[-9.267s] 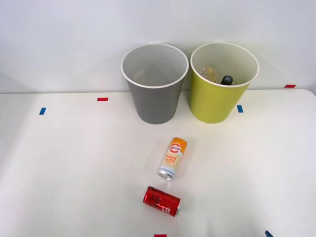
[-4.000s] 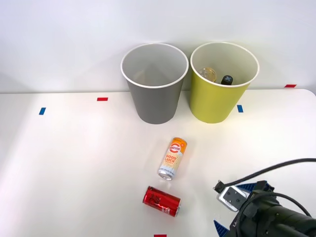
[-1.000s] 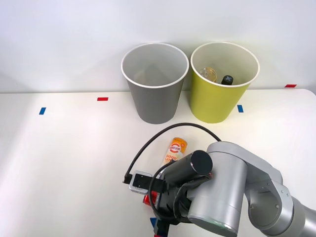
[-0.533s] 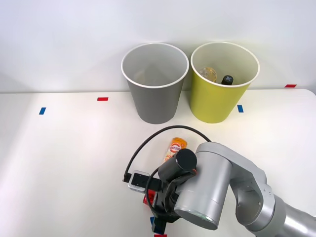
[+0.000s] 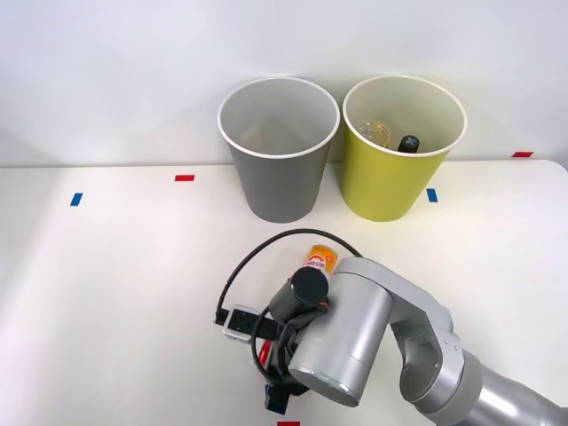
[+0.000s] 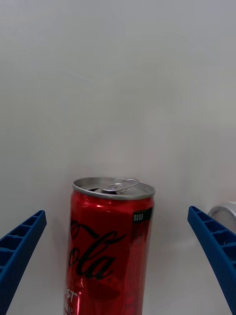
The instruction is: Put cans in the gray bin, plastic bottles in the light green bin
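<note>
Between the spread blue fingers of the right gripper, the red can is seen lying on the white table, nothing yet being clamped. The can is set nearer one finger than the other, so on closing it could be nudged first on that side and rolled or skewed out of the grasp. A silver end of the orange-and-white can is glimpsed just beside the far finger, and it might be knocked if the jaws are swung. Both cans are largely hidden under the arm in the front view. Beyond them the gray bin is found upright and apparently empty, with the light green bin just beside it, two plastic bottles already inside. No obstacle is seen on the way to the bins.
</note>
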